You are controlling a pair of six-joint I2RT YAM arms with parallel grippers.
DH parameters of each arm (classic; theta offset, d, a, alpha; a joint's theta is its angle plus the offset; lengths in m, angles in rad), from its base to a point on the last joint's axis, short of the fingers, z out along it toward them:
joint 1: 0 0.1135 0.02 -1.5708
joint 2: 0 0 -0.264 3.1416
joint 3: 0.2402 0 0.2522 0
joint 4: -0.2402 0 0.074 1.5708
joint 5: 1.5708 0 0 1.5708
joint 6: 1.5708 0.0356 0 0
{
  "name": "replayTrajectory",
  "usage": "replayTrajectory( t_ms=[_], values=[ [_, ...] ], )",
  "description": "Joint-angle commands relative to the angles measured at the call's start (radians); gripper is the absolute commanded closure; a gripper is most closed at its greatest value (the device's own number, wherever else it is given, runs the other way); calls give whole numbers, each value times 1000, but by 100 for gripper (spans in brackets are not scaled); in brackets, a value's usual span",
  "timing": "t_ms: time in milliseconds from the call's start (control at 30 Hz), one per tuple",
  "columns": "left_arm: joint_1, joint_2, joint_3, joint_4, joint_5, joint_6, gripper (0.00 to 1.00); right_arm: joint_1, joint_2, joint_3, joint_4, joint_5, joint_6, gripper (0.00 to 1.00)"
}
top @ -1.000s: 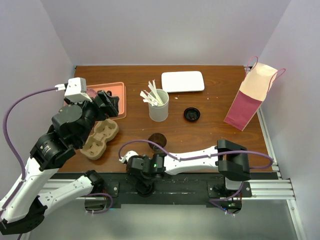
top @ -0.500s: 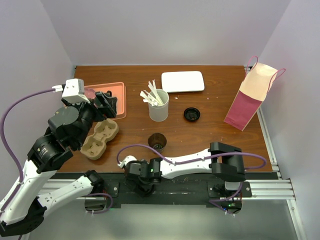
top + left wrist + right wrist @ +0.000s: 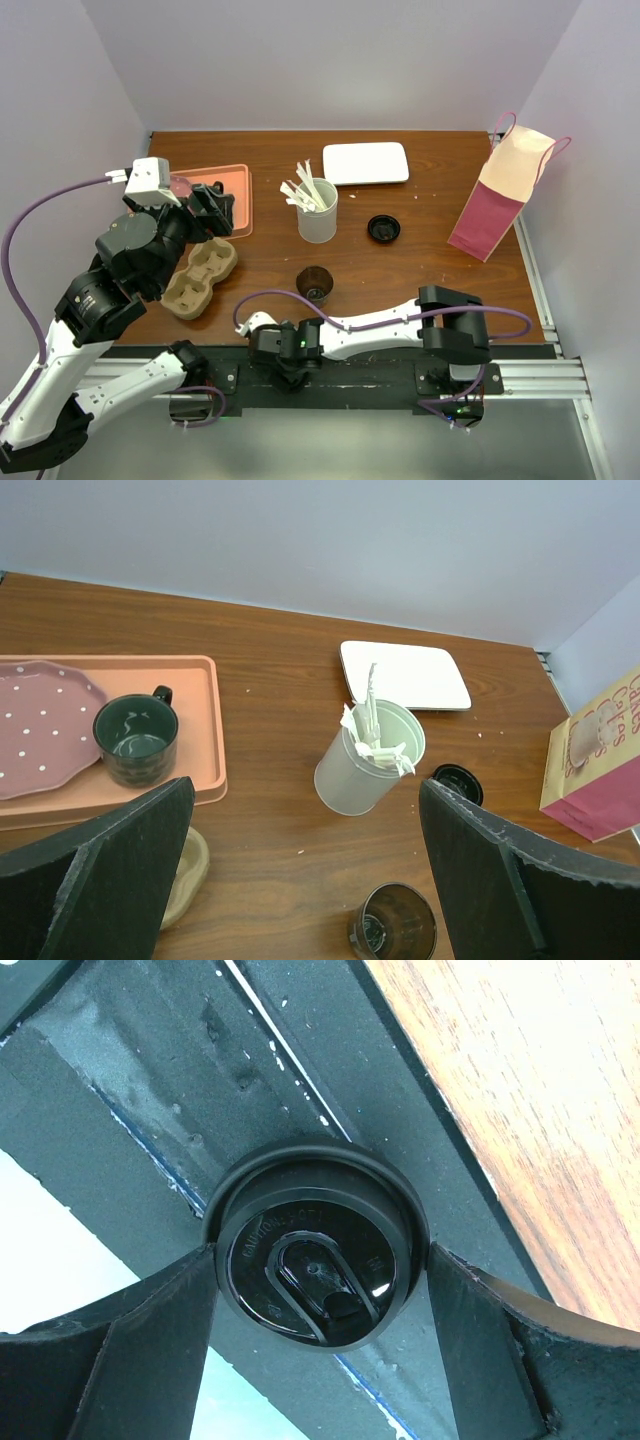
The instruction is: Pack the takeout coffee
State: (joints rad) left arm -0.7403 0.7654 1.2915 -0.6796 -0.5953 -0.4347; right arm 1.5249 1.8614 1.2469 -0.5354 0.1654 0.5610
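1. Lit evenly and softly from above; bright throughout, without harsh glare.
2. Shadowed only faintly on the table (image 3: pixel 420 270), just beside the white cup (image 3: pixel 318 225) and paper bag (image 3: pixel 490 215).
3. Focused sharply overhead; bent slightly at the left wrist view's edges.
4. Glinting in small highlights on the black lid (image 3: pixel 318 1272); washed out on the pale patch (image 3: pixel 60 1260) lower left.

Brown wood-grain table (image 3: pixel 420 200) fills mid-frame; pale lilac walls (image 3: pixel 330 60) stand at top and both sides; a dark, perhaps metal, rail (image 3: pixel 370 375) runs along the bottom.
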Motion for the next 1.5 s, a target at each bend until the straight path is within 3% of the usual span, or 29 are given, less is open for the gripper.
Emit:
replayTrajectory(
  t_ms=[0, 333, 600, 1000, 1200, 1333, 1467],
  values=[
    [-1, 2, -4, 38, 2, 16, 0, 4, -57, 23, -23, 54, 14, 30],
    [1, 6, -18, 55, 0, 21, 0, 6, -73, 34, -40, 52, 19, 35],
    [1, 40, -40, 31, -20, 21, 0, -6, -136, 57, -152, 106, 28, 35],
    [1, 132, -61, -185, -47, -260, 0, -202, -303, 175, -367, 204, -50, 35],
    [22, 184, -93, -296, 20, -410, 0, -333, -263, 244, -380, 203, -151, 36],
    [42, 160, -139, -270, 66, -435, 1, -361, -258, 267, -368, 186, -158, 36],
    [52, 141, -139, -336, -13, -535, 5, -361, -303, 214, -304, 142, -118, 37]
  ],
)
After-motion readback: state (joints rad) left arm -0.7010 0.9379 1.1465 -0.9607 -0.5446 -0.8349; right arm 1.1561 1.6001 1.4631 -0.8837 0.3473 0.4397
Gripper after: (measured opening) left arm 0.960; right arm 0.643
